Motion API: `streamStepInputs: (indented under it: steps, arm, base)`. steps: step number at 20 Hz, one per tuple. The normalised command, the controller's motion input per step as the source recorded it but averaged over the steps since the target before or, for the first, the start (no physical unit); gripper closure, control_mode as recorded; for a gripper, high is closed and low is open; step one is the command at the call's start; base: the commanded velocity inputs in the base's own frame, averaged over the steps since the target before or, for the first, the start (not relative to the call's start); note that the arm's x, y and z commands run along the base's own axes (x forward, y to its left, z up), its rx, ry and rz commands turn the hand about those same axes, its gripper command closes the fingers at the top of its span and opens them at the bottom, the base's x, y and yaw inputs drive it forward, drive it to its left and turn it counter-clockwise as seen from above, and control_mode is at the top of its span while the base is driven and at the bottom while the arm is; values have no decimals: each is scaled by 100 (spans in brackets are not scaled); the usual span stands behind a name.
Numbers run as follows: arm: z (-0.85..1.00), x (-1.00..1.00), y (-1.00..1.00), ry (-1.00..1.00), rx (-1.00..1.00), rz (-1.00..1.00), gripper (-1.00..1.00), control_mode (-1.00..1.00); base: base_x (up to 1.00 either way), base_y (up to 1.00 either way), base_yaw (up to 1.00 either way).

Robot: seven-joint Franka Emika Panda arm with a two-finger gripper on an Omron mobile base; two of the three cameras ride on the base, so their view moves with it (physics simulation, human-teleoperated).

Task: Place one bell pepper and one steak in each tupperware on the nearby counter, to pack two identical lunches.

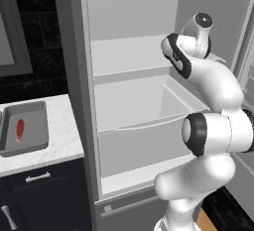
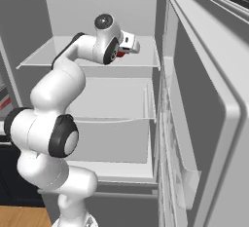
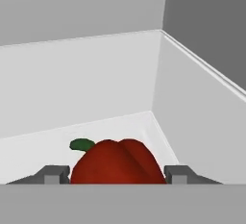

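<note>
A red bell pepper (image 3: 117, 163) with a green stem lies on the upper shelf of the open fridge, right of the shelf's middle and well forward of the back. My gripper (image 3: 117, 175) straddles it, one fingertip (image 3: 55, 174) pressed against each side. From the right base view, the gripper (image 2: 130, 46) reaches into that shelf with a bit of the red pepper (image 2: 121, 53) showing under it. On the white counter (image 1: 64, 126) to the left stands a grey tupperware (image 1: 42, 126) with one red steak (image 1: 20, 130) in it.
The fridge's shelf wall (image 3: 202, 117) rises close on the pepper's right, and the back wall (image 3: 77, 83) is some way behind it. The open fridge door (image 2: 204, 114) stands to the right of the arm. Lower fridge shelves (image 1: 139, 106) look bare. Black cabinets (image 1: 39, 195) sit under the counter.
</note>
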Motion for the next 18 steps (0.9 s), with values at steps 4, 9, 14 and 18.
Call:
streamStepInputs:
  steps: [4, 9, 14, 18]
  arm:
    - [-20, -100, 19, -1, -2, 6, 100, -100]
    - [-1, -100, 16, -3, 0, 7, 100, -100]
    - [0, -100, 14, 0, 0, 5, 100, -100]
    - [-8, -100, 27, 0, -2, 4, 100, -100]
  base:
    - [0, 0, 0]
    - [0, 0, 0]
    - [0, 0, 0]
    - [0, 0, 0]
